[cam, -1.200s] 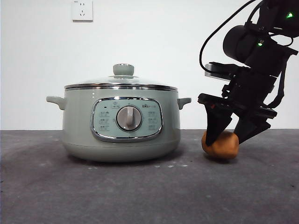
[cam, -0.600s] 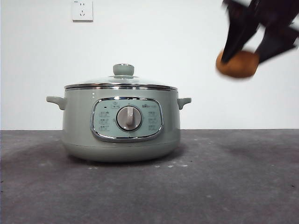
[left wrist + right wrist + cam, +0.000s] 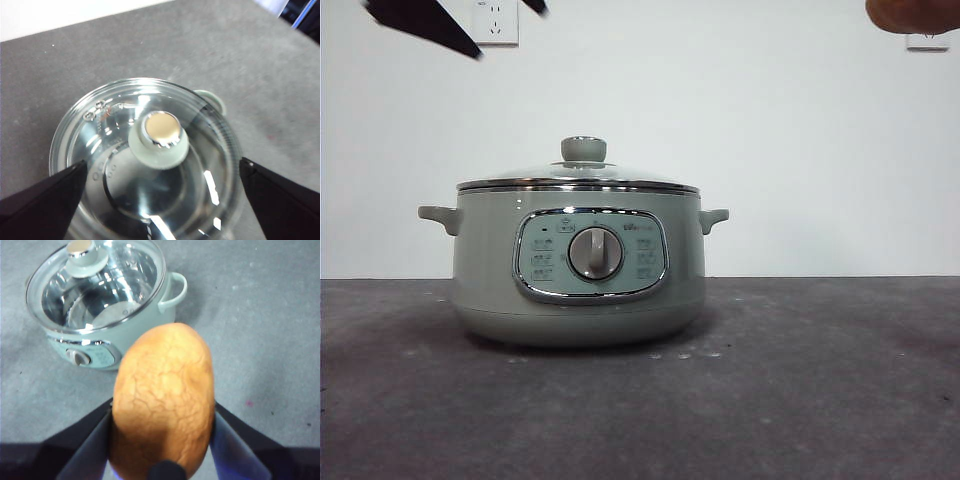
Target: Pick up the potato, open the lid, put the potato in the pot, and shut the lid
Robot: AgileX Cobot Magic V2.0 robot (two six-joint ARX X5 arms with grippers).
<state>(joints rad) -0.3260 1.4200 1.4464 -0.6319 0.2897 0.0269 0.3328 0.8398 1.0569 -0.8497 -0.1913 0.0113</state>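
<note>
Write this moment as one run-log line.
right gripper: holds potato aloft | left gripper: open above lid | pot: closed

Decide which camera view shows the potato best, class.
The right wrist view: the potato fills it, clamped in the right gripper. The front view catches only its underside at the top edge; the left wrist view shows none.

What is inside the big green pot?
Through the clear glass lid with its pale-green knob, the round sage-green pot shows only shiny bare metal, no food. The orange-brown potato is outside, held in the right claw.
</note>
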